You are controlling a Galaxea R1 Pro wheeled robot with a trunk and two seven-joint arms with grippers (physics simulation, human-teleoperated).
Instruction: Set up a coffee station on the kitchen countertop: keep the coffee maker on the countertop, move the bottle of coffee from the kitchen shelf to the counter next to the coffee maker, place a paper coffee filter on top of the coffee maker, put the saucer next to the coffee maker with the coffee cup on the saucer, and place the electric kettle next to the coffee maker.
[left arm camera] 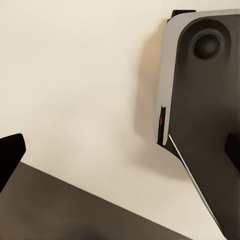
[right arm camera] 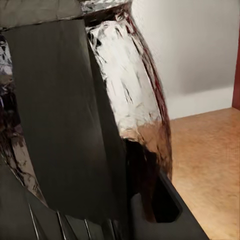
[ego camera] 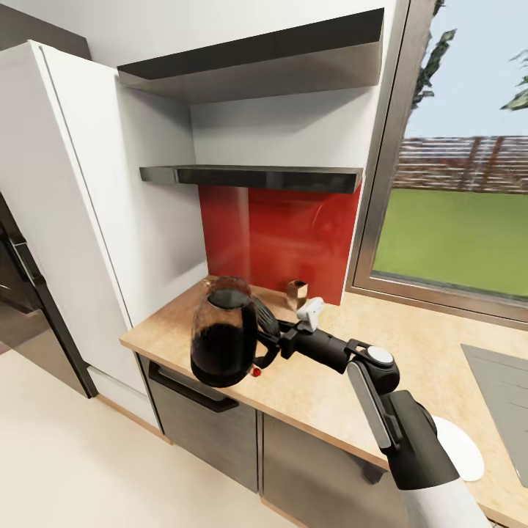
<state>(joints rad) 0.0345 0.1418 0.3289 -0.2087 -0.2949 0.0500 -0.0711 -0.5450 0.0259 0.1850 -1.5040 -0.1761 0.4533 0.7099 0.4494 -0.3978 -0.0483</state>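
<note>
Your right gripper [ego camera: 265, 343] is holding the electric kettle [ego camera: 224, 341] by its handle, jaws clamped on it, carrying it just above the front edge of the wooden countertop [ego camera: 381, 352]. Your left gripper's [left arm camera: 120, 160] jaws are standing wide apart, facing the pale floor [left arm camera: 85, 80].

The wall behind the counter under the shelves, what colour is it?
The glossy wall panel is bright red, clearest in the head view.

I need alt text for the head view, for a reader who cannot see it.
The right gripper holds a dark electric kettle by its handle, tilted, over the left end of a wooden countertop. Behind it are a red backsplash, two dark shelves, and a window at the right.
</note>
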